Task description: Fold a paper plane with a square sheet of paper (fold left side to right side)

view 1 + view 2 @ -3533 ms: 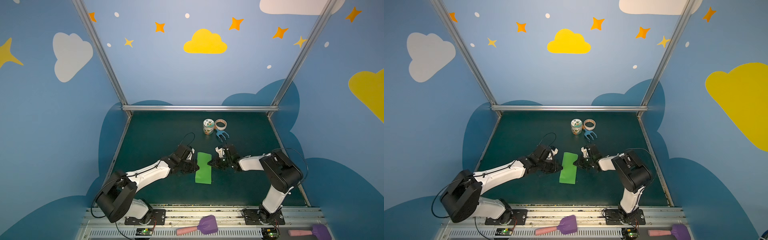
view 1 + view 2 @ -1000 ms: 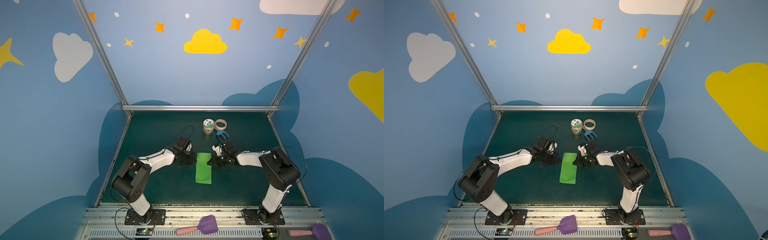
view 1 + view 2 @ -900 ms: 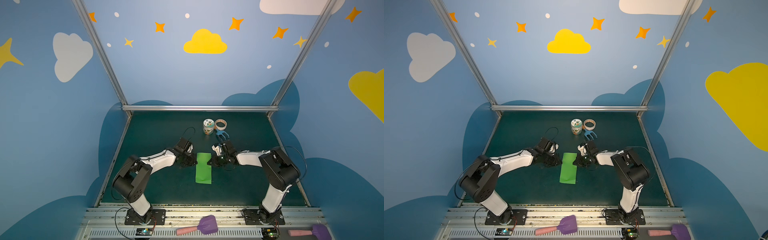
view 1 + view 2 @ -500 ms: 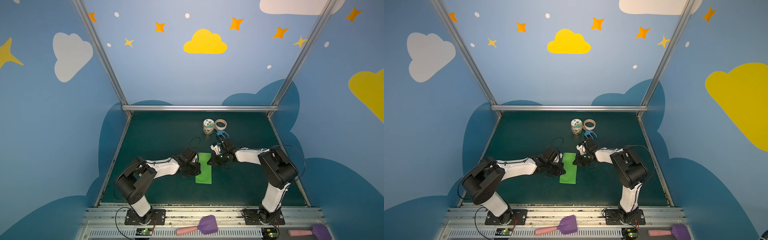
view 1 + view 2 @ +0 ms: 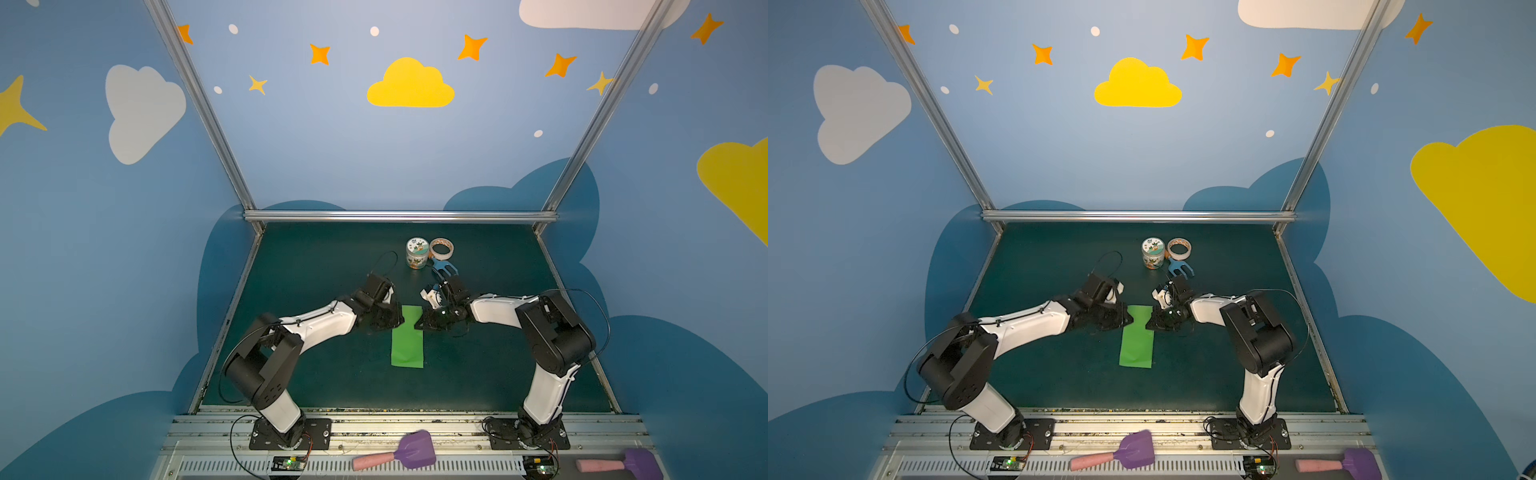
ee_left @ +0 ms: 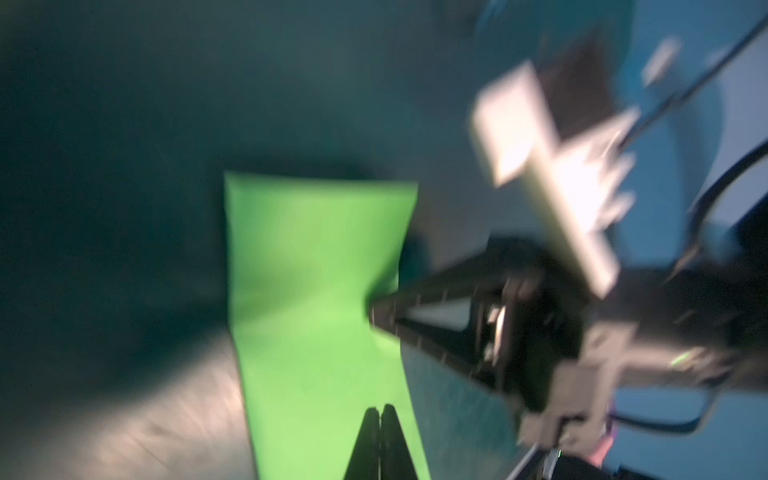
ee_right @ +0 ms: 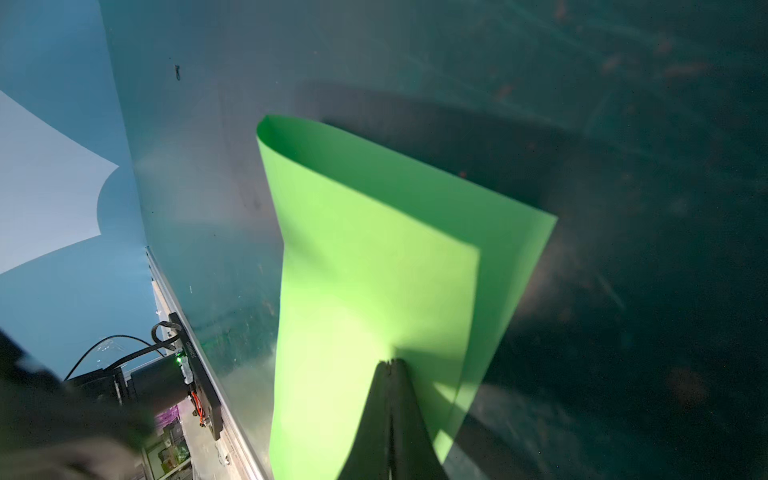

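The dark green counter (image 5: 316,257) carried the square sheet of paper (image 5: 407,345) at its middle, folded into a narrow strip with its crease still puffed. Both shut tips, left end effector (image 5: 395,325) and right end effector (image 5: 419,326), bore on its far end. Any sideways slide could drag the layers askew. A second earlier the left one stood just off the sheet.

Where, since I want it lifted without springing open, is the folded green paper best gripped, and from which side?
The folded green paper, at its open long edge, coming low from the robot's right. The right wrist view shows two loose layers there, the upper stopping short of the lower, so one pinch probably catches both; opposite is a rounded fold.
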You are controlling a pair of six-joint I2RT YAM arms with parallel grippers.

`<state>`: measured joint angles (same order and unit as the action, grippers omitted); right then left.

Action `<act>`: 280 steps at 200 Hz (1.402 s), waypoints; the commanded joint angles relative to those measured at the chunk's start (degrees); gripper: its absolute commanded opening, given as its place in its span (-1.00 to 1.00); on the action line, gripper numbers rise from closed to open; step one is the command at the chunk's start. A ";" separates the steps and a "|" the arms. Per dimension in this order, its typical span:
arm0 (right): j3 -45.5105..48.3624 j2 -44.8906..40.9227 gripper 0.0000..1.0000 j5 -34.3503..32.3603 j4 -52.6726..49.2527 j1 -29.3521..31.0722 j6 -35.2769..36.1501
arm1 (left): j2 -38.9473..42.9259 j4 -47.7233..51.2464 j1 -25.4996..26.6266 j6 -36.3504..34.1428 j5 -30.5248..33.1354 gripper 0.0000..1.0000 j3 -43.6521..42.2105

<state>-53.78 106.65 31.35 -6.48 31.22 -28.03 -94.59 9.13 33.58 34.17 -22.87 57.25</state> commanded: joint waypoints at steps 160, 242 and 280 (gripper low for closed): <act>3.77 4.53 -1.00 -11.27 -8.25 -1.72 0.46 | -18.25 12.92 -4.84 -14.30 -4.10 -0.93 13.03; -1.45 -4.10 -1.00 -3.64 -8.92 -1.30 -3.15 | -18.83 11.39 -4.76 -13.18 -3.03 -0.93 10.62; -2.12 -9.20 -1.00 -1.44 -5.10 1.07 -8.54 | -18.79 11.42 -4.56 -13.44 -3.14 -0.93 10.33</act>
<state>-54.65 101.01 29.63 -12.05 30.61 -32.38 -112.68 19.90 28.93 21.28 -27.57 68.99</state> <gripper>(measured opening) 0.047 0.047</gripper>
